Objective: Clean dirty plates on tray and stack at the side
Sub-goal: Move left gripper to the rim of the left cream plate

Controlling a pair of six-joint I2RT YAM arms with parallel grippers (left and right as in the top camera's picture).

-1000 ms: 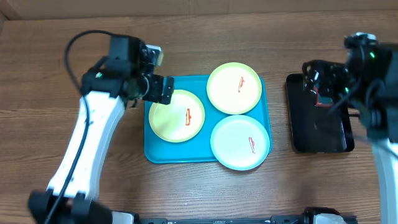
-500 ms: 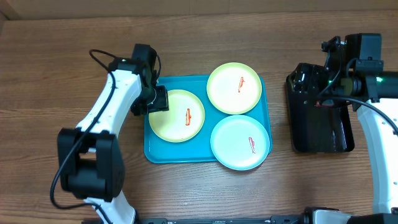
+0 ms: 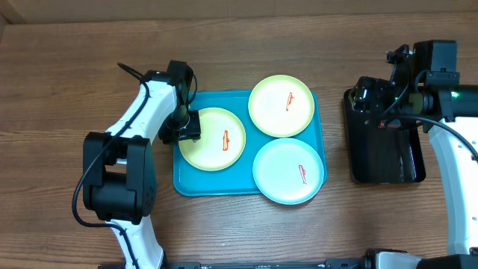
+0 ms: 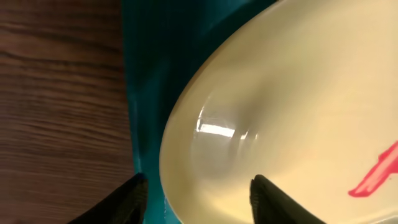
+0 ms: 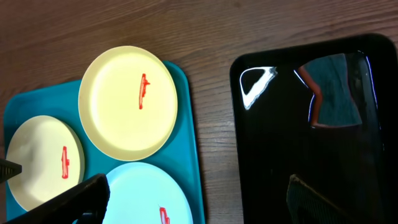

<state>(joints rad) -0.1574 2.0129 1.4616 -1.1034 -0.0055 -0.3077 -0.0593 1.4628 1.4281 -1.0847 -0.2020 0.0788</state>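
— The left tool (image 3: 184,127) was right down at the left edge of the tray (image 3: 190,185), fingers apart, astride the rim of the yellow plate (image 3: 213,139) and not yet pinching!
— And the others?
— The second yellow plate (image 3: 281,105) sat in the tray's far right corner and the light blue plate (image 3: 290,171) in the near right. The right tool (image 5: 198,186) hung wide apart, empty, over the black tray (image 3: 385,161) by the right edge of the table (image 3: 75,60).

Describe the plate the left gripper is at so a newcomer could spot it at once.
A teal tray on the table holds three plates. The left plate lies alone at the tray's left end, the left gripper straddling its rim. It is yellow-green like the upper-right plate, while the blue plate sits lower right.
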